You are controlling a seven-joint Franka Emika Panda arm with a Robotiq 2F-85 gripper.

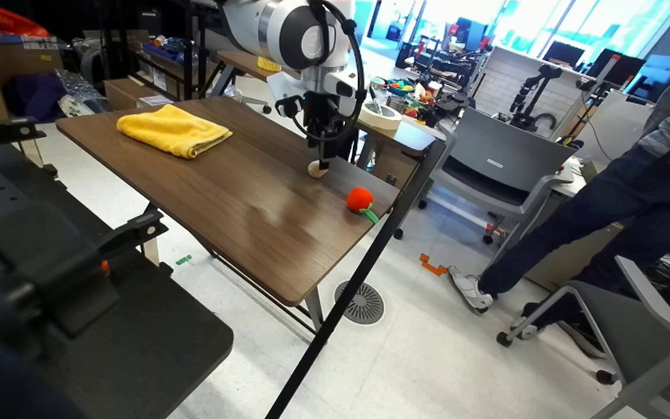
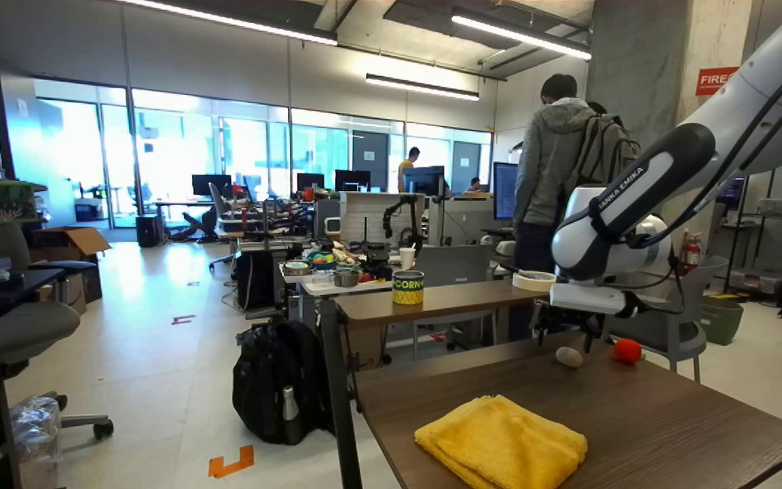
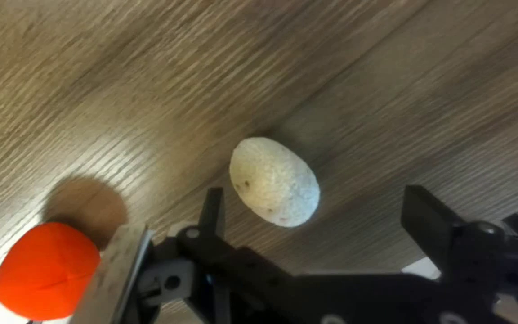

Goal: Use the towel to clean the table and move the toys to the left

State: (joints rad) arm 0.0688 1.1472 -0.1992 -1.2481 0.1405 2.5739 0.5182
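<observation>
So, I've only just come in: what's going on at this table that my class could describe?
A Franka arm has its open gripper poised over a pale egg-shaped toy, the jaws apart on either side and nothing gripped. It is probably about to grasp it. An orange-red round toy with green trim sits nearby, close to the edge of the brown wood-grain table. The yellow towel lies folded further off. Whether any wiping has been done, I can't tell.
</observation>
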